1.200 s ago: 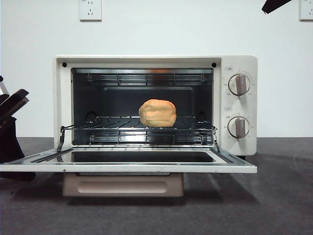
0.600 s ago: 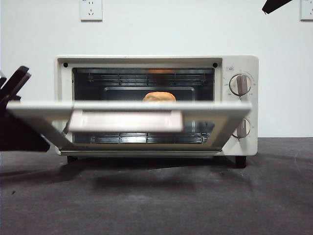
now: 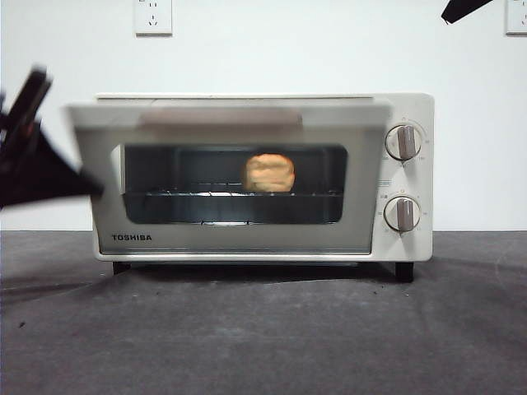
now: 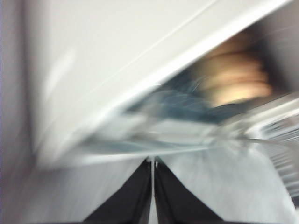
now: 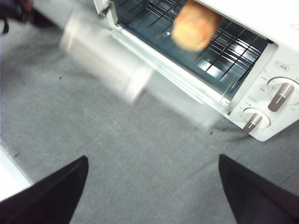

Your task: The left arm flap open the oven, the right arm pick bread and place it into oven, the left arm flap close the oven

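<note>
The cream-white oven [image 3: 403, 107] stands at the table's middle. Its glass door [image 3: 230, 239] is blurred in motion and stands almost upright, nearly against the oven front, with the bar handle [image 3: 221, 118] at the top. The bread [image 3: 269, 173] sits on the wire rack inside, seen through the glass and in the right wrist view [image 5: 194, 25]. My left gripper [image 3: 82, 188] is a blurred dark shape at the door's left edge; in its own view [image 4: 152, 161] the jaws are together, right at the door. My right gripper [image 5: 153, 158] is open and empty, above the table in front of the oven.
Two round knobs [image 3: 403, 141] [image 3: 402, 213] are on the oven's right panel. The dark grey table [image 3: 263, 329] runs in front of the oven. A white wall with sockets [image 3: 152, 16] is behind. The right arm's black tip [image 3: 465, 8] shows at the top right corner.
The oven door has swung up from lying flat open to almost shut. The left gripper has risen with it at the left edge. The bread and the right arm have stayed put.
</note>
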Controlling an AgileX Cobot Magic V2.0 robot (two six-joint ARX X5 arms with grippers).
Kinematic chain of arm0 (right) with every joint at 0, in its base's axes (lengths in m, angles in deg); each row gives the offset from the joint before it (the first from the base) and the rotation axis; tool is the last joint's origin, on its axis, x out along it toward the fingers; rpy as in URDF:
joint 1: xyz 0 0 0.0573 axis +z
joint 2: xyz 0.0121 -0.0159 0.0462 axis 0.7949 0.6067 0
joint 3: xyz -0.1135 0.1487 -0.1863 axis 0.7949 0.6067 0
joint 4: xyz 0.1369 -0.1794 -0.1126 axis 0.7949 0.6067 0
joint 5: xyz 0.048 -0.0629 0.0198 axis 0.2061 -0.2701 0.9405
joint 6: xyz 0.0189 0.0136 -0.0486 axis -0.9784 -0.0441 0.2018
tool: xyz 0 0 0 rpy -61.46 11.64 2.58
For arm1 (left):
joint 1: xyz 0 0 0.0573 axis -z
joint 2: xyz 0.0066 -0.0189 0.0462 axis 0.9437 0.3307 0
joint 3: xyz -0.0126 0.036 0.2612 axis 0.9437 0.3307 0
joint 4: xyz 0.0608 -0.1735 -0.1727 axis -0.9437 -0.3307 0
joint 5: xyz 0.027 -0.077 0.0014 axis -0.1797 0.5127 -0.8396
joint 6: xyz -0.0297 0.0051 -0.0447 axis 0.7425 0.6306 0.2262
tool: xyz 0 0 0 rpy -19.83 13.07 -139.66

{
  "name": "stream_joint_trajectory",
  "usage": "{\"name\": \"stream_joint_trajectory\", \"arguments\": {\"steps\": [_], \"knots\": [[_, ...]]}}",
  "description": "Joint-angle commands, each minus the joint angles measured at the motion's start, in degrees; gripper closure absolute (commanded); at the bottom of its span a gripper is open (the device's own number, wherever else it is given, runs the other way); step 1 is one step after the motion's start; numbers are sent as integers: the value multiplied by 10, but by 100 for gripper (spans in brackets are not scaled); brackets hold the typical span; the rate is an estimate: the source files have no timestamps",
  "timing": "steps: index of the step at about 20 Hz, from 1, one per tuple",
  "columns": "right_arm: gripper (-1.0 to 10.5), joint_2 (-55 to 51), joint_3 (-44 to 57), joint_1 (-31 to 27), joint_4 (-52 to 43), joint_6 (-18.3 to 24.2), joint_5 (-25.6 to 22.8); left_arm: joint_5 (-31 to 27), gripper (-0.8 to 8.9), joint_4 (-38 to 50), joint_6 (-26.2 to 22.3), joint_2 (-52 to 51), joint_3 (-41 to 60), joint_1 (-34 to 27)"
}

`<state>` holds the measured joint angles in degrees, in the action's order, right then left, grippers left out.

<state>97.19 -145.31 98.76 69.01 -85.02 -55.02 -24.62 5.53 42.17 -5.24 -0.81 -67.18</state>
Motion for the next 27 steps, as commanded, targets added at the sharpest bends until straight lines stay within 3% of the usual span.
{"name": "stream_joint_trajectory", "arguments": {"steps": [1, 8, 12, 15, 20, 27], "knots": [[501, 3, -3, 5, -5, -10, 0, 4, 798, 37, 11, -5, -19, -5], [501, 4, -3, 5, -5, -10, 0, 10, 798, 46, 22, -13, -21, -4], [501, 4, -3, 5, -6, -10, -1, 15, 796, 16, 16, -71, -25, 4], [502, 4, -3, 5, -14, -10, -1, 2, 795, -113, -41, -138, -54, 13], [502, 4, -3, 5, -38, -10, -1, -111, 795, -413, -196, -238, -170, 52], [503, 4, -3, 5, -61, -13, -5, -222, 796, -666, -289, -295, -315, 101]]}}
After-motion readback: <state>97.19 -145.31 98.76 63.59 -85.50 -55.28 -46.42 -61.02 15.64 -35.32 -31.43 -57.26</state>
